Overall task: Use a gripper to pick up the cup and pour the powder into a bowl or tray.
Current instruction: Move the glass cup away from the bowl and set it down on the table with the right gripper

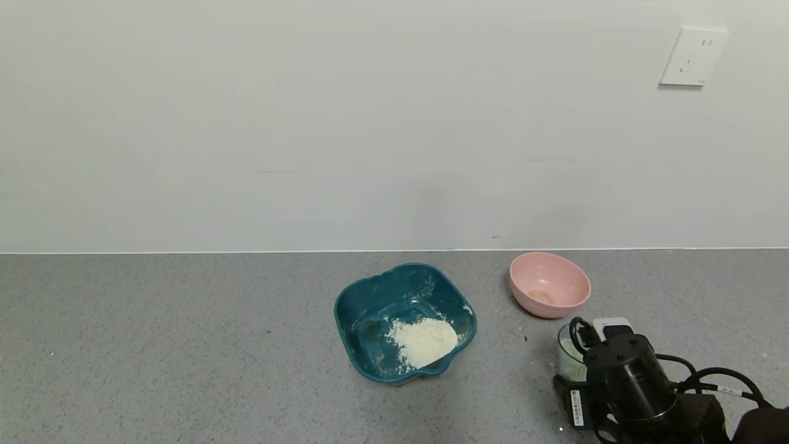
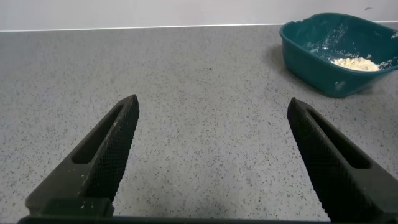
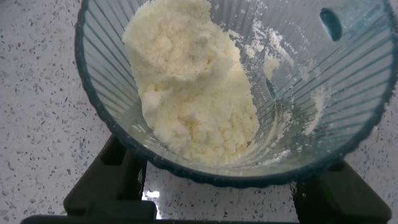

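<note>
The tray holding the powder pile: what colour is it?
Dark teal, smeared with white residue; the tray shows best in the head view.

Cup point(image 3: 323, 93): translucent ribbed plastic, glossy, dusted inside. Powder point(image 3: 193, 87): white, matt, clumpy. Tray point(image 1: 370, 302): teal plastic, smooth, smeared white. Pink bowl point(image 1: 548, 285): matt, smooth. Counter point(image 1: 185, 345): grey speckled, stone-like, matt. Left gripper point(image 2: 211, 168) fingers point(image 2: 109, 155): black, finely textured pads.
</note>
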Robot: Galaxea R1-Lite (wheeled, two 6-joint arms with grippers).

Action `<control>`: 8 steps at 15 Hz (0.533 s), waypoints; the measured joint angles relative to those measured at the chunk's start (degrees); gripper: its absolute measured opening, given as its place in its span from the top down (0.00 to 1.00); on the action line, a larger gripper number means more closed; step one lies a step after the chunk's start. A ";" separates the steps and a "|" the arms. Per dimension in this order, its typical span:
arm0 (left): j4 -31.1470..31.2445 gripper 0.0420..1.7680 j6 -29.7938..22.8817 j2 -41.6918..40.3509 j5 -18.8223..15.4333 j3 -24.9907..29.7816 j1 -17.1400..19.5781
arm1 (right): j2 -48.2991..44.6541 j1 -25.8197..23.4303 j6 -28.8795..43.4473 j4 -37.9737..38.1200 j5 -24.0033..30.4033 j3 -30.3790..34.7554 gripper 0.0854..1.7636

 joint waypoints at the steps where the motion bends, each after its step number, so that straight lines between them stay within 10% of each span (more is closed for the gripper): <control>1: 0.00 0.03 0.00 0.00 0.00 0.00 0.00 | 0.11 -0.17 -0.26 -0.02 0.06 -0.22 0.28; 8: 0.00 0.03 0.00 0.00 0.00 0.00 0.00 | 1.57 -0.83 -0.55 -0.02 0.04 -2.02 0.28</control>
